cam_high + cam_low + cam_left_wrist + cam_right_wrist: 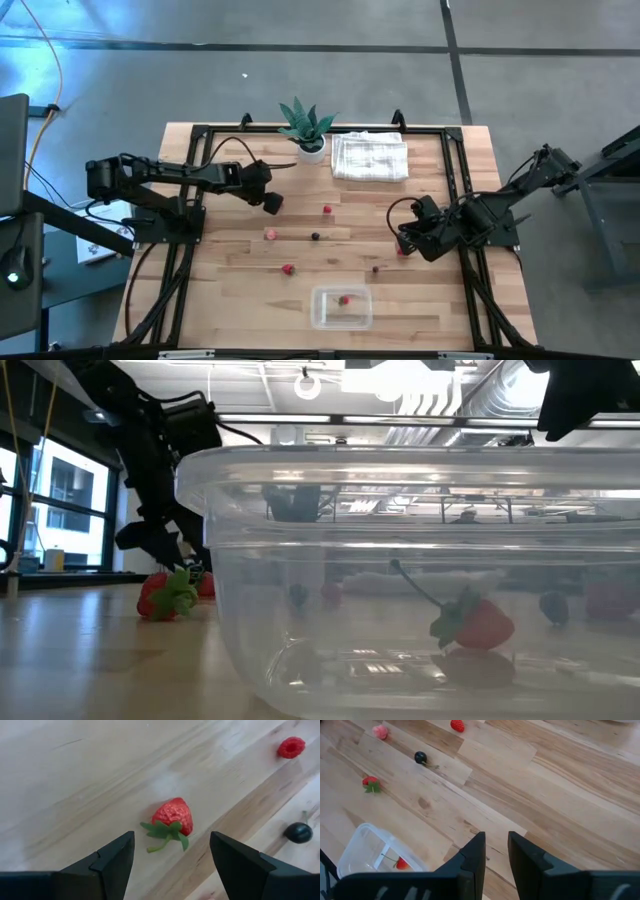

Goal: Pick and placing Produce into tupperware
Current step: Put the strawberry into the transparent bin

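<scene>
My left gripper (272, 203) hangs open above the table's left middle. In its wrist view a red strawberry with green leaves (172, 817) lies on the wood ahead of the open fingers (172, 840), untouched; it also shows on the table (288, 269) (163, 596). More produce lies around: a red raspberry (327, 210), a pinkish piece (270, 234), a dark cherry (315, 237), another dark piece (376, 268) and a red piece (402, 250). The clear tupperware (318, 310) (420, 470) holds one red piece (480, 622). My right gripper (405, 240) (496, 836) hovers at the right, a narrow gap between its fingers.
A green potted plant (305, 128) and a folded white cloth (370, 157) sit at the far edge. Dark frame rails (455, 160) run along the table's sides. Bare wood lies between the scattered pieces and the tupperware near the near edge.
</scene>
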Robot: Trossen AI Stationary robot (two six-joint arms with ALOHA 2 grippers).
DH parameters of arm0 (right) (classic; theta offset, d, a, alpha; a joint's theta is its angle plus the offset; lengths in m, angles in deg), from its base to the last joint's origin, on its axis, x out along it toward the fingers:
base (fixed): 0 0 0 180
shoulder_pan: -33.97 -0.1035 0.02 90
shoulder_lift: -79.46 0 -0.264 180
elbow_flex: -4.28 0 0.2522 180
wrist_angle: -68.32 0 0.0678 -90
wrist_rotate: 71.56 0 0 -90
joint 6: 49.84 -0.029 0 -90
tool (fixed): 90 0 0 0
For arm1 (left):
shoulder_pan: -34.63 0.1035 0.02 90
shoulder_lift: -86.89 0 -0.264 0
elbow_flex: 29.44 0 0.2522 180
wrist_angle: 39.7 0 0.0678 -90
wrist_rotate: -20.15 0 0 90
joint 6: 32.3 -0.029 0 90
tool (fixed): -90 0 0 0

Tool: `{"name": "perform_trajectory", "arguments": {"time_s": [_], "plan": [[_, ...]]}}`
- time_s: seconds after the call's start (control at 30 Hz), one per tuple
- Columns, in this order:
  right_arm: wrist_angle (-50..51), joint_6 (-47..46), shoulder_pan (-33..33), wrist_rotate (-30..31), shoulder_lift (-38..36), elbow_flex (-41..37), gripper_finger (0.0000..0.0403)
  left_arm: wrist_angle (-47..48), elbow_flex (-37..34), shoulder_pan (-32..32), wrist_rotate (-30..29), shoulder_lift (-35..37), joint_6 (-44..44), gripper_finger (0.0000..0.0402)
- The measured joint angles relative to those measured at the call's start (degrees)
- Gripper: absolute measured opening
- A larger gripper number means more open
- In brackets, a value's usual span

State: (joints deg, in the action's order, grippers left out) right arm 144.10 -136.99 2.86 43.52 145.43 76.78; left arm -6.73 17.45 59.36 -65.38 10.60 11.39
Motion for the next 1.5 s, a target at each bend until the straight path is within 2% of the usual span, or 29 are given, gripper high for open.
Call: {"name": "perform_trajectory", "arguments": {"time_s": [1.07,1.5], "plan": [[0.22,-1.58,0.0,-0.11,0.02,0.0,0.0074,1.93,0.0,0.02,-0.06,0.0,-4.45,0.0248],[0.2,-2.9,0.02,-0.2,0.02,0.0,0.0074,-1.28,0.0,0.02,-0.88,-4.17,-5.17,0.0248]]}}
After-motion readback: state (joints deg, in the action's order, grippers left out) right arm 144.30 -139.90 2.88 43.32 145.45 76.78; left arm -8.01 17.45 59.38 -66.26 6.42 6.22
